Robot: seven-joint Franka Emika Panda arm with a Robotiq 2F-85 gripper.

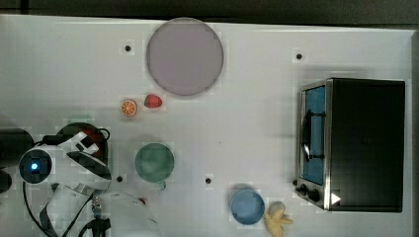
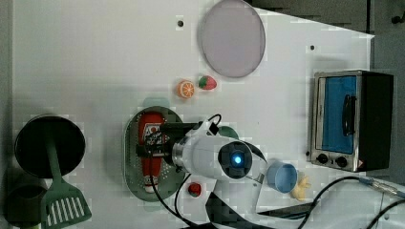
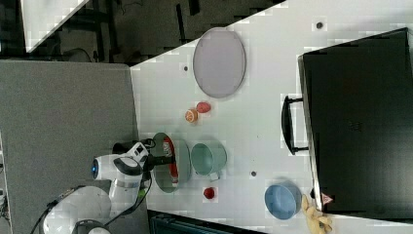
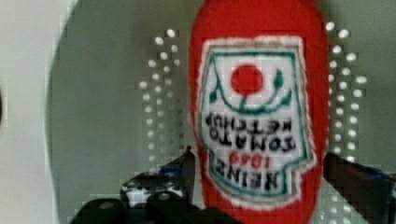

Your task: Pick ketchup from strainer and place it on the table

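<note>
Two fingers [image 4: 187,165] stand spread wide on my wrist view, one on each side of the ketchup [image 4: 254,116], with the label between them; I cannot tell whether either pad is touching the bottle yet. My gripper [image 2: 152,145] hangs over the middle of the bottle in the left view, and nothing is lifted.

One ketchup bottle lies flat along the strainer [image 2: 131,162], its white cap pointing toward the table's [image 2: 95,57] near edge in the left view. The strainer sits toward the left view's left side of the table.

Outward from there I count one green mug [image 1: 154,162] just beside the strainer, one small red piece [image 2: 194,189] near the strainer's cap end, one orange slice [image 2: 186,88] and one strawberry [image 2: 207,82] side by side, and one lilac plate [image 2: 232,38] by the far edge. One blue cup [image 2: 282,176] and a yellowish banana-like thing [image 2: 301,187] lie near the toaster oven [image 2: 351,119] at the left view's right edge. One dark pot [image 2: 50,145] and one green spatula [image 2: 62,200] sit at the left view's left corner.
</note>
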